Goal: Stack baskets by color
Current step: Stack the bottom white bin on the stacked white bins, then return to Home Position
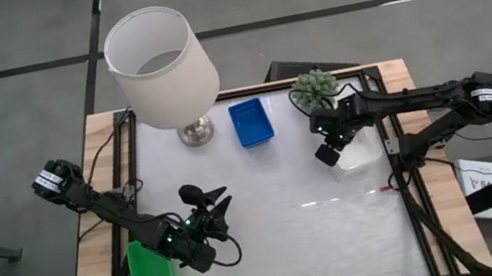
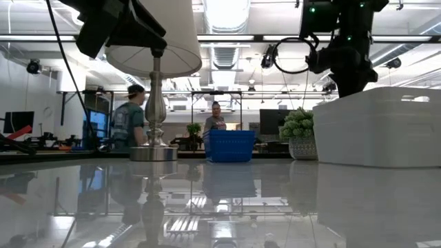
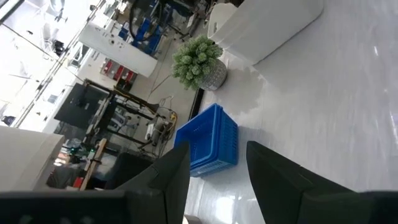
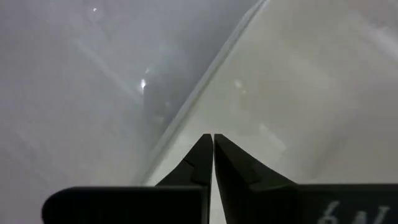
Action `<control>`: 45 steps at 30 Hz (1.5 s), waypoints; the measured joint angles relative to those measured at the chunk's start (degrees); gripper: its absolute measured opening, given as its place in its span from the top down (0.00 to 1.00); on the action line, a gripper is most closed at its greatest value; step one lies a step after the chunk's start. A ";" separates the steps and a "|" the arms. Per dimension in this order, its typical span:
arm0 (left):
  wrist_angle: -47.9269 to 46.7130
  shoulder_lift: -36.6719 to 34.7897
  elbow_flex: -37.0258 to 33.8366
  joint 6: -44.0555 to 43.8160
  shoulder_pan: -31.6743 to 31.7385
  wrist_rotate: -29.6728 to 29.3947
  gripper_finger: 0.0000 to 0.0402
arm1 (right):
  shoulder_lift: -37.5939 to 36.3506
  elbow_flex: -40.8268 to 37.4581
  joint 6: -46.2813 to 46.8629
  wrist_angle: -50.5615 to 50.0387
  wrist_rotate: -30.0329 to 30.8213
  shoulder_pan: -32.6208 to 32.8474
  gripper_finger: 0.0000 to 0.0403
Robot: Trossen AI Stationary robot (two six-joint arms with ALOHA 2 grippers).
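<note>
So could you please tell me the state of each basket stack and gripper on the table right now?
blue basket: upright, untouched.
green basket: at table edge, beside left arm.
white basket: right gripper over it.
left gripper: open, empty.
right gripper: shut, empty.

Closed pincer over white basket

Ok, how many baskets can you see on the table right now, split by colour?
Blue basket: 1
Green basket: 1
White basket: 1
Total: 3 in view. Each may be a nested stack, and I cannot tell how many sit inside.
</note>
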 joint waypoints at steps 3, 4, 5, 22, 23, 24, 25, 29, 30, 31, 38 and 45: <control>-0.22 0.00 -0.19 -1.39 0.00 3.36 0.65 | -2.21 -0.02 -2.95 0.17 2.78 0.02 0.98; -0.62 0.00 -0.33 -1.64 0.01 5.72 0.66 | -3.47 -0.20 -4.27 0.87 3.59 0.16 0.98; -0.86 0.00 -0.52 -1.67 0.01 8.67 0.67 | -4.95 -0.47 -5.76 1.80 4.56 0.41 0.98; 24.93 -26.01 -26.45 3.19 0.73 39.27 0.99 | -35.99 -32.19 -45.57 54.20 -10.36 2.89 0.98; 25.63 -28.51 -28.04 4.05 0.73 39.44 0.99 | -37.64 -33.44 -46.23 55.10 -10.38 2.89 0.98; 26.33 -31.07 -29.69 4.61 0.75 39.45 0.99 | -39.33 -34.56 -46.98 55.74 -10.40 2.89 0.98; 26.98 -33.41 -31.16 4.93 0.84 39.51 0.99 | -40.99 -35.71 -47.82 56.61 -10.40 2.89 0.98; 27.95 -42.50 -36.41 4.93 1.44 39.55 1.00 | -47.61 -39.24 -50.61 57.58 -10.41 2.89 0.98; 28.50 -44.44 -37.74 4.95 1.52 39.51 1.00 | -49.29 -39.85 -50.90 57.58 -10.42 2.89 0.98; 29.05 -46.33 -39.19 4.95 1.55 39.41 1.00 | -51.08 -40.43 -51.31 57.58 -10.42 2.89 0.98; 34.51 -57.74 -47.85 7.57 1.85 39.05 1.00 | -63.55 -42.40 -52.72 52.91 -10.40 2.89 0.98; 32.28 -67.90 -52.77 9.01 1.87 38.54 1.00 | -69.96 -43.95 -52.72 48.67 -11.21 2.86 0.98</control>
